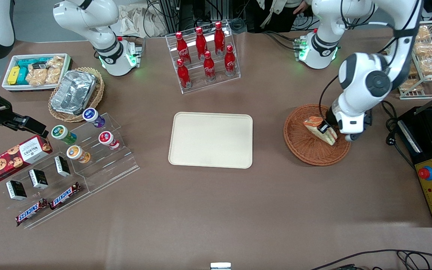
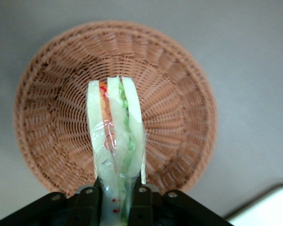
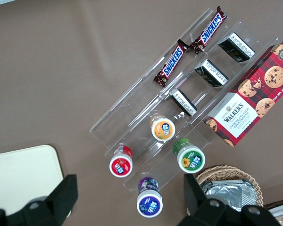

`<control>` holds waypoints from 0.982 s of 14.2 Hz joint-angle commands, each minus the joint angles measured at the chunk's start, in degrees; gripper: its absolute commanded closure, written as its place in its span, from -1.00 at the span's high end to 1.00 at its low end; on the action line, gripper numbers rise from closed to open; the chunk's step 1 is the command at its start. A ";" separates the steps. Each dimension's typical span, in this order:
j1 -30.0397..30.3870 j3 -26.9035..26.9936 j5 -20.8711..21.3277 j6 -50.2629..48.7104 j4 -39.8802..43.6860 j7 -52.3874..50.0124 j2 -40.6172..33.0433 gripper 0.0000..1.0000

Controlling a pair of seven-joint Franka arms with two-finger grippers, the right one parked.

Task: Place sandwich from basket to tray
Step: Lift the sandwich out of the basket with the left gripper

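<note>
Over the basket (image 1: 309, 148), the gripper (image 1: 329, 132) has its fingers (image 2: 140, 201) clamped on the sandwich (image 1: 320, 129), one on each bread face, holding the wedge above the woven floor. The basket sits on the desk (image 1: 216, 202) toward the working arm's end, beside the cream tray (image 1: 211, 139), which lies bare.
</note>
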 commanded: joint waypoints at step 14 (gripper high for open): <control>-1.42 -0.12 1.37 -32.44 32.33 24.03 0.62 -1.00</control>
